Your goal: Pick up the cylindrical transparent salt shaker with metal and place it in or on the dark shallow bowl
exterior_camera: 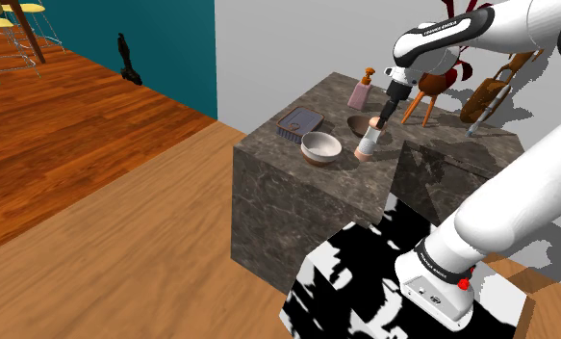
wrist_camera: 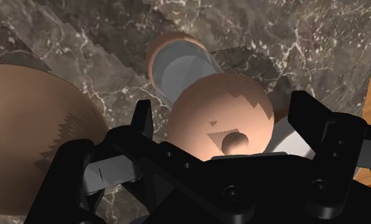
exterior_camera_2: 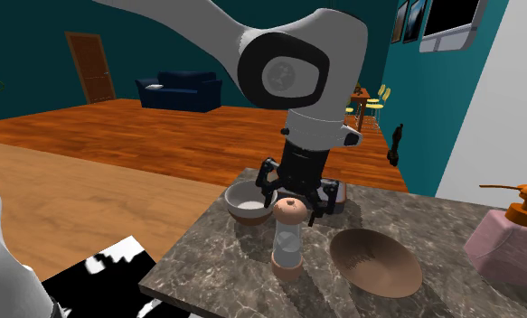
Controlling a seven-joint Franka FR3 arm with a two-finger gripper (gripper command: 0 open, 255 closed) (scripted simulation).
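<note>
Nearest, the black-and-white patterned stand (exterior_camera: 365, 289) carries the white arm (exterior_camera: 490, 226), which rises from its base, folds at an elbow high at the shoulder view's right edge, and reaches back toward the left over the dark marble counter (exterior_camera: 297, 193). The wrist points almost straight down, so the black gripper (exterior_camera_2: 293, 206) hangs vertically above the counter's near portion. Its jaws stand apart on either side of the copper-coloured domed cap of the salt shaker (exterior_camera_2: 287, 239); in the wrist view a narrow gap shows between each finger and the cap, so nothing is gripped. The salt shaker stands upright on the counter, a clear cylindrical body between the cap and a matching copper-coloured base. Just beside it, apart from it, lies the shallow bowl (exterior_camera_2: 375, 262), brown inside with a ribbed surface. On the other side of the shaker sits a deeper bowl (exterior_camera_2: 249, 203) with a pale interior. Farther along the counter are a pink soap dispenser (exterior_camera_2: 510, 237) with an orange pump and a small rack (exterior_camera: 300, 122). Beyond the counter, wooden flooring runs to teal walls, a dark blue sofa (exterior_camera_2: 180, 90) and a brown door (exterior_camera_2: 88, 66).
</note>
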